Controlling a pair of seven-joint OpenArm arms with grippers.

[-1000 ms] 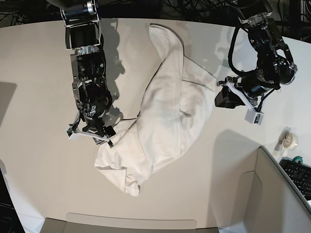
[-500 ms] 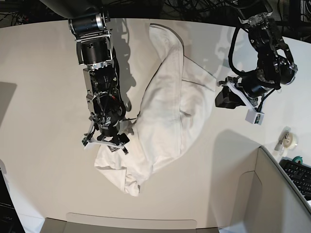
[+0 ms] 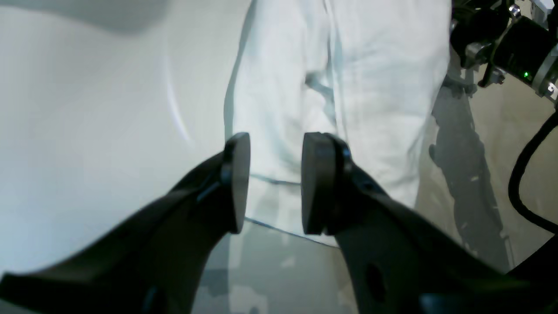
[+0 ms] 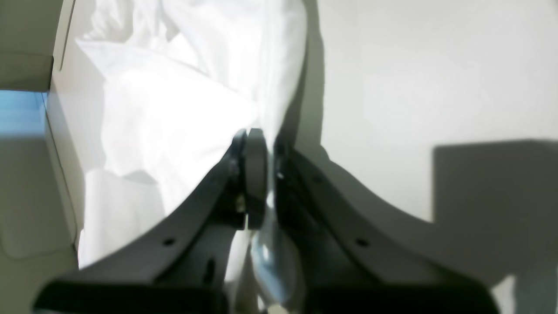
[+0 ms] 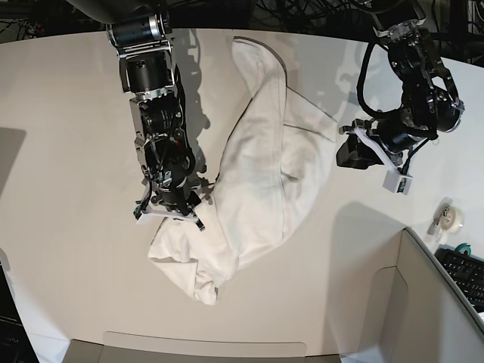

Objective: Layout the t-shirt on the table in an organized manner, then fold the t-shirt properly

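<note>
White t-shirt lying crumpled, plain side up, mid-table, right gripper pinched shut on its edge near the bunched lower corner, left gripper parted above the opposite edge, holding nothing, grey box wall at table's corner

Your right end effector moved from bare worktop beside t-shirt onto its near left corner. Your jaws, apart a second ago, now closed, pinching cloth fold between pads per right wrist view. Cloth edge at that corner slightly drawn in.
</note>
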